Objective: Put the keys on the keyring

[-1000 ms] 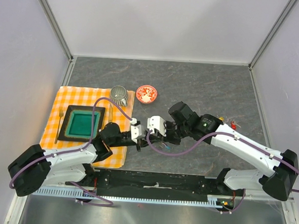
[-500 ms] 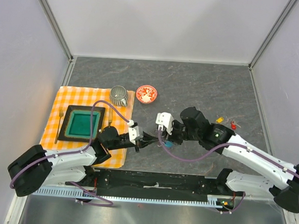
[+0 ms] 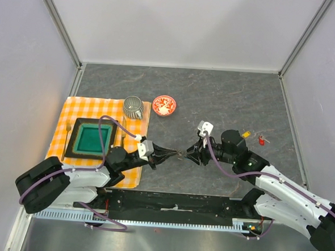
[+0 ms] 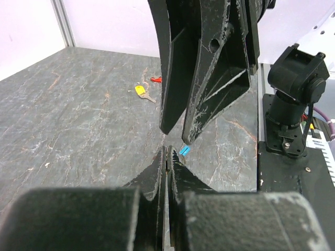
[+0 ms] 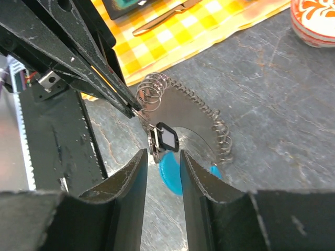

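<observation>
The keyring (image 5: 183,112) is a coiled grey wire loop with a blue tag (image 5: 170,175), held above the table between both grippers. It also shows in the top view (image 3: 181,155). My left gripper (image 4: 167,152) is shut on the ring's wire; its tip shows in the right wrist view (image 5: 133,111). The black key (image 5: 166,137) hangs at the ring, just beyond my open right gripper (image 5: 162,162), touching neither finger. In the top view the left gripper (image 3: 174,154) and right gripper (image 3: 189,155) face each other. The yellow key (image 3: 246,134) and red key (image 3: 261,140) lie far right.
A checked orange cloth (image 3: 129,174) at the left holds a green plate (image 3: 91,138) and a fork (image 3: 67,132). A ribbed metal cup (image 3: 133,106) and a red bowl (image 3: 164,105) stand behind the grippers. A black base rail (image 3: 174,203) runs along the near edge.
My right gripper has turned almost in place, now facing the left gripper's tip. My left gripper has barely moved, still shut.
</observation>
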You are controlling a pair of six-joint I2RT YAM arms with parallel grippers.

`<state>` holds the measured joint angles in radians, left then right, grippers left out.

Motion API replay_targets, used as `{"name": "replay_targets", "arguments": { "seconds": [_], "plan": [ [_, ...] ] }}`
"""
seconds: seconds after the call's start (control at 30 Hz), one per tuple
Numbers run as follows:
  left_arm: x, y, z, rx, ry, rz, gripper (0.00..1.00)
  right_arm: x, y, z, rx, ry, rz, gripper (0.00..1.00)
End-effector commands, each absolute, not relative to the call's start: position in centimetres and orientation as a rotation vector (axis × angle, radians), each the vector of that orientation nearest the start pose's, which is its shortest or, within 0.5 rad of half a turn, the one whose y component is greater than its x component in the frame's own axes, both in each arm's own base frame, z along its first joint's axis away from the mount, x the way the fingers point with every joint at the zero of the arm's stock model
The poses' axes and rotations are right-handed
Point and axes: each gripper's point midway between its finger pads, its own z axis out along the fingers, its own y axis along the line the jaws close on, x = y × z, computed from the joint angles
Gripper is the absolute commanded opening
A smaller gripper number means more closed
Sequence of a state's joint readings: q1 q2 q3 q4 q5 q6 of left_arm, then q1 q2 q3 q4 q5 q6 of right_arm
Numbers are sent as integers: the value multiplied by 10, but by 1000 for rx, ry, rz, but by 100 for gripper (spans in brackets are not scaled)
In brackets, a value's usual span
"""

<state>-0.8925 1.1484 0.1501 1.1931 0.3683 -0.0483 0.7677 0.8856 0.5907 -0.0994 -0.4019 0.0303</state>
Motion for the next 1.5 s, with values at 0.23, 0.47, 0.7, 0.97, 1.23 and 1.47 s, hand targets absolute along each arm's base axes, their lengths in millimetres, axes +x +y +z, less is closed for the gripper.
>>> {"name": "replay_targets", "arguments": {
  "seconds": [0.23,0.47,0.7,0.97,1.23,1.47],
  "plan": [
    [151,-300,237,825,981,-1074,2,176,282,206,-970,1587,1036,42],
    [148,-299,240,837,969,-1072,2,177,283,202,-1024,1570,1047,41],
    [147,-300,242,844,962,-1079,2,168,289,201,-1092,1540,1110,40],
    [145,-303,238,866,970,-1092,2,161,289,203,-1127,1509,1141,37],
    [142,-302,241,869,956,-1101,2,165,292,200,-1154,1503,1125,22],
    [140,-302,243,871,941,-1110,2,161,293,199,-1162,1500,1153,0]
  ]
}}
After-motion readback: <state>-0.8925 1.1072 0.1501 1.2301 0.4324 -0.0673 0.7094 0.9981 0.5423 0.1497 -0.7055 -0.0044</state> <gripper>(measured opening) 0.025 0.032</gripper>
